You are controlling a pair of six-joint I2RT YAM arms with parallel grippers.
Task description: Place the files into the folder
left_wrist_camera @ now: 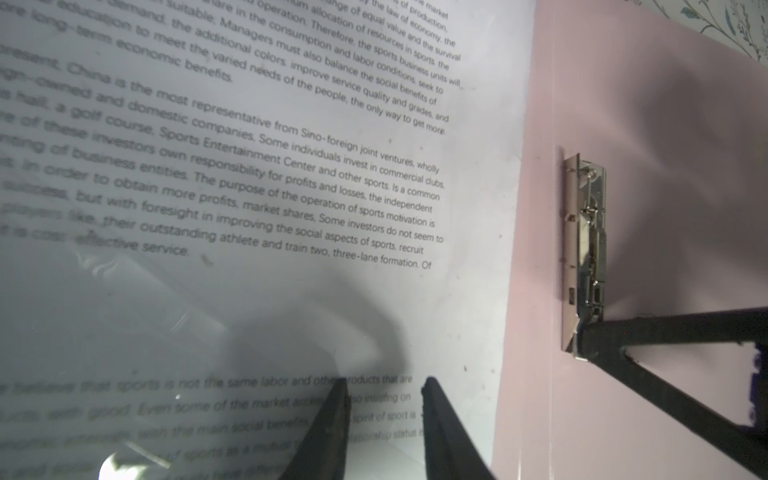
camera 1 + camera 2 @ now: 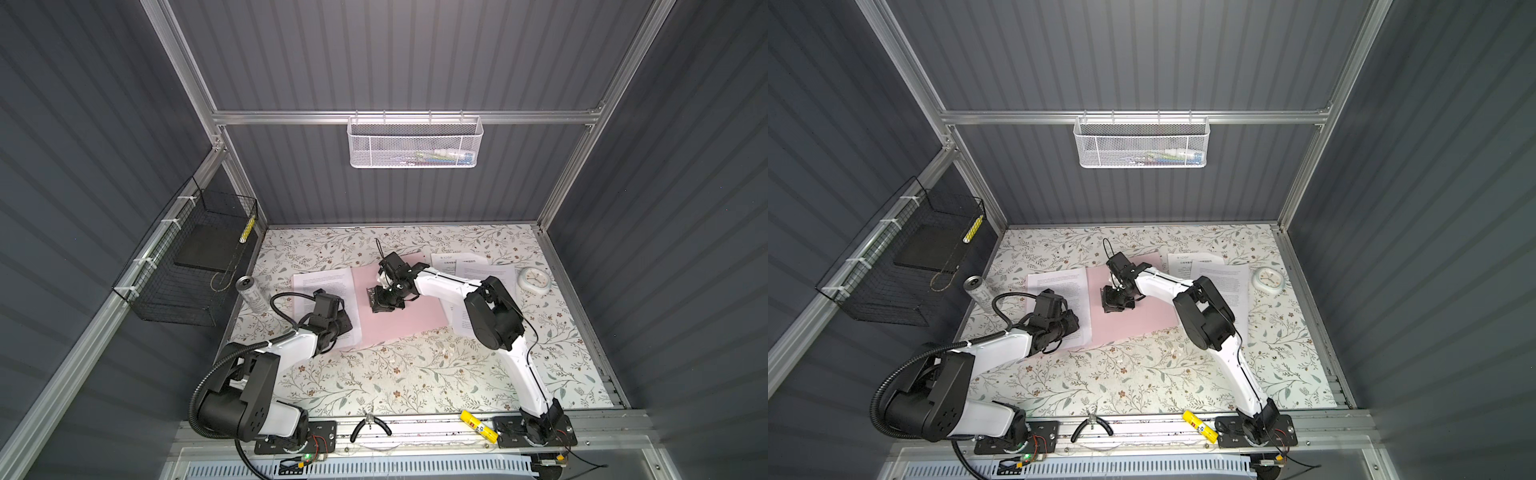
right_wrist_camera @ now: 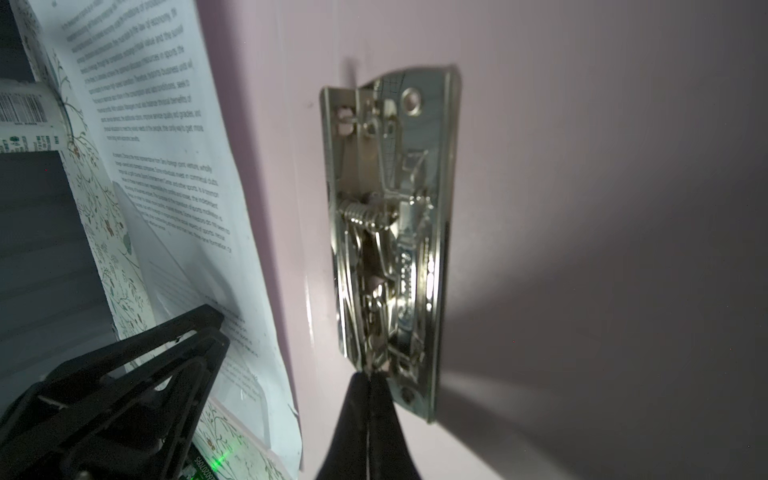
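The pale pink folder (image 2: 407, 320) (image 2: 1142, 320) lies open on the table. Its metal clip (image 1: 584, 249) (image 3: 390, 232) is fixed near the spine. My right gripper (image 3: 370, 374) (image 2: 380, 305) is shut, and its tips touch the near end of the clip. One of the files, a white printed sheet (image 2: 324, 282) (image 1: 291, 166), lies on the folder's left side. My left gripper (image 1: 384, 384) (image 2: 347, 322) stands open with its fingertips (image 3: 208, 324) down on this sheet's lower part, near the edge beside the clip. Two more files (image 2: 457, 266) (image 2: 1221, 278) lie right of the folder, partly under my right arm.
A drink can (image 2: 249, 291) stands at the table's left edge. A white clock (image 2: 534, 280) sits at the right. A black wire basket (image 2: 191, 266) hangs on the left wall and a white mesh basket (image 2: 415, 141) on the back rail. Pliers (image 2: 370, 428) and a yellow tube (image 2: 478, 424) lie on the front rail.
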